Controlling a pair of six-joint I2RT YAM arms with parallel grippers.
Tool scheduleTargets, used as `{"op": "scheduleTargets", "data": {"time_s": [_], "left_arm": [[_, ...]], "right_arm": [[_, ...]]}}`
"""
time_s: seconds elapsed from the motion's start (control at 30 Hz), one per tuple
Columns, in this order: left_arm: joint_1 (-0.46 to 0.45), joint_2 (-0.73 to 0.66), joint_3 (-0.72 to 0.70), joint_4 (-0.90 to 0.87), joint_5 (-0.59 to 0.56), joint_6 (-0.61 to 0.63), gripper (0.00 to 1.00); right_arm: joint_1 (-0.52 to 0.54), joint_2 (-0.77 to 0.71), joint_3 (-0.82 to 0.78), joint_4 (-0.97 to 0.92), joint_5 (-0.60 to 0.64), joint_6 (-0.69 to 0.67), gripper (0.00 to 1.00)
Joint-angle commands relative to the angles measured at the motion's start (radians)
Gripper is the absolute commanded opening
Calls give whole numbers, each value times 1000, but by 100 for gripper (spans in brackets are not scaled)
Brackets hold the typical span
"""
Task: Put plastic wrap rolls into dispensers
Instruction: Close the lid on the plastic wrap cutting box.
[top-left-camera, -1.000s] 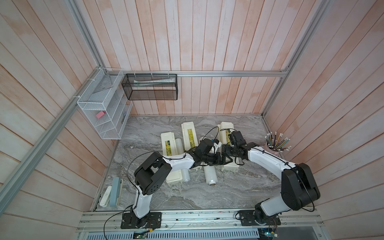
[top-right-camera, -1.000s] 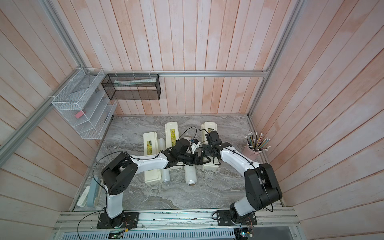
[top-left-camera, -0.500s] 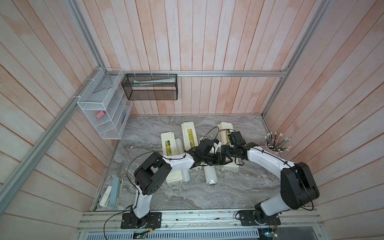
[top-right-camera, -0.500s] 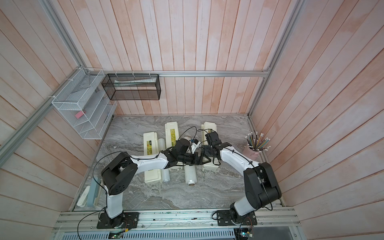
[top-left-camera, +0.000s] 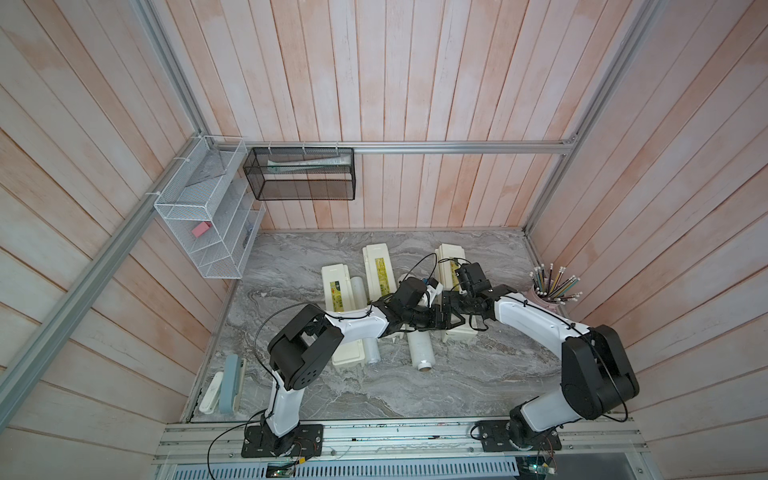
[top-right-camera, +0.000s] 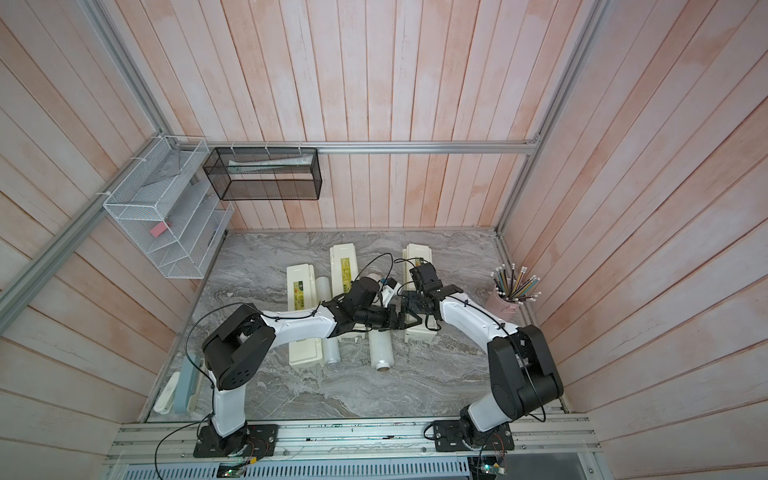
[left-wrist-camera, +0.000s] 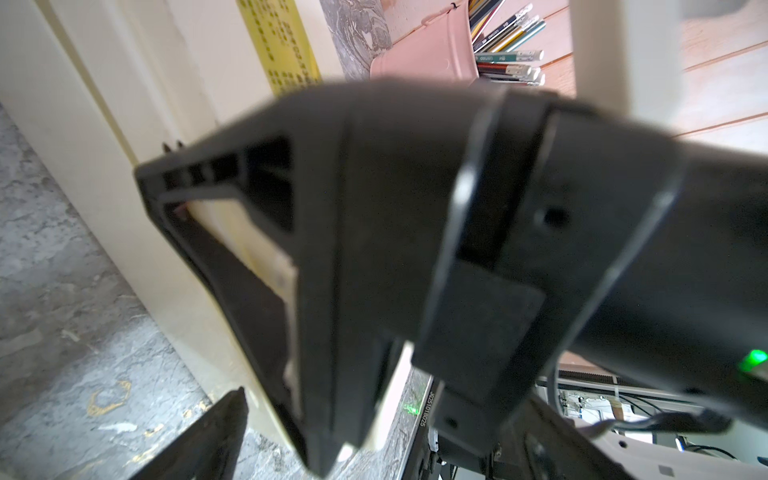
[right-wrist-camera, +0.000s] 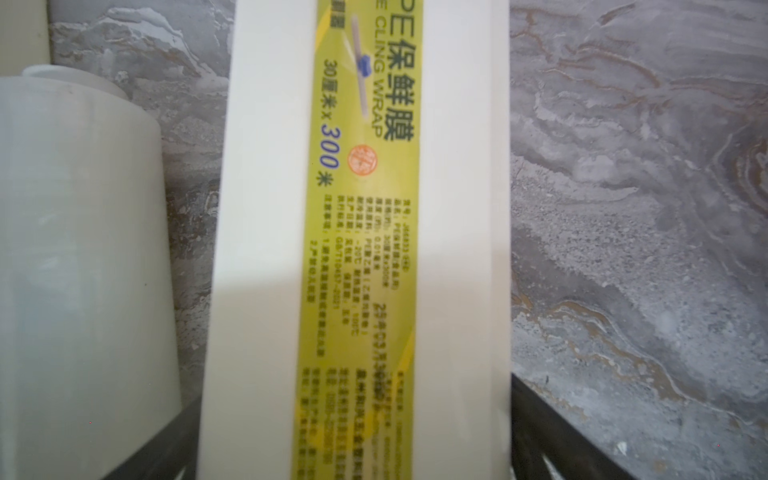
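In both top views three cream dispensers lie side by side on the marble: left (top-left-camera: 334, 286), middle (top-left-camera: 376, 266) and right (top-left-camera: 449, 259), lids shut. One plastic wrap roll (top-left-camera: 358, 291) lies beside the left dispenser, another (top-left-camera: 420, 353) between middle and right. My right gripper (right-wrist-camera: 357, 457) is open and straddles the right dispenser (right-wrist-camera: 266, 249), fingers close to both its sides, with a roll (right-wrist-camera: 83, 270) alongside. My left gripper (left-wrist-camera: 374, 457) is open and empty. It sits right against the right gripper (top-left-camera: 452, 320), whose black body fills the left wrist view.
A pink cup of pencils (top-left-camera: 544, 299) stands by the right wall. A white wire shelf (top-left-camera: 199, 224) and a black mesh basket (top-left-camera: 299, 178) hang at the back left. Flat white and blue items (top-left-camera: 224, 386) lie at the front left edge.
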Motion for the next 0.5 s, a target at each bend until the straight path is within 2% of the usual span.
{"op": "scheduleTargets", "data": {"time_s": [0.0, 0.47], "left_arm": [[-3, 15, -19, -48, 5, -3, 100], [-9, 53, -42, -59, -60, -24, 96]], "right_arm": [[22, -2, -9, 3, 4, -8, 97], [30, -7, -14, 14, -27, 11, 97]]}}
